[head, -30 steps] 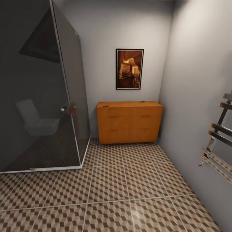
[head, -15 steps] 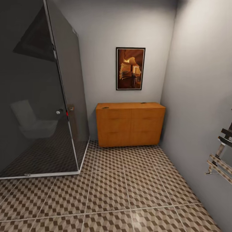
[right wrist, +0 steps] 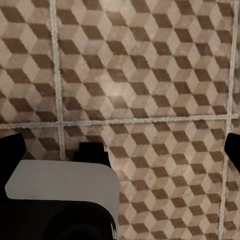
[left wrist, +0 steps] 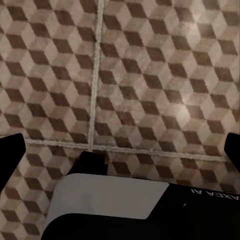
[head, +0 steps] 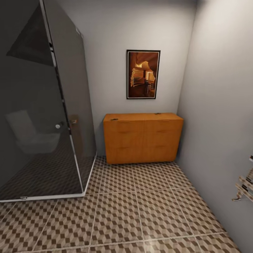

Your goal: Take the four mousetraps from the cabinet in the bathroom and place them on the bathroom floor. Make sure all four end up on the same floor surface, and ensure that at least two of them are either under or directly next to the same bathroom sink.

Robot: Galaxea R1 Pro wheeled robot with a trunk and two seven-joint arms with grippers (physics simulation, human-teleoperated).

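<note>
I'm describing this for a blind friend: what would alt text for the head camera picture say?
An orange-brown wooden cabinet stands against the far wall of a small bathroom, with two small objects on its top and a framed picture above it. A dark glass shower enclosure stands at left, and cube-patterned floor tiles fill the foreground.

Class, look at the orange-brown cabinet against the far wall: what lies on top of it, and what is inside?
On the cabinet top lie two small dark items, at and, too small to identify. Its drawers are shut, so the inside is hidden.

We hold our left gripper [left wrist: 120, 145] and right gripper [right wrist: 120, 145] pointing down above the bathroom floor [left wrist: 150, 75], fingers of both spread wide apart.
</note>
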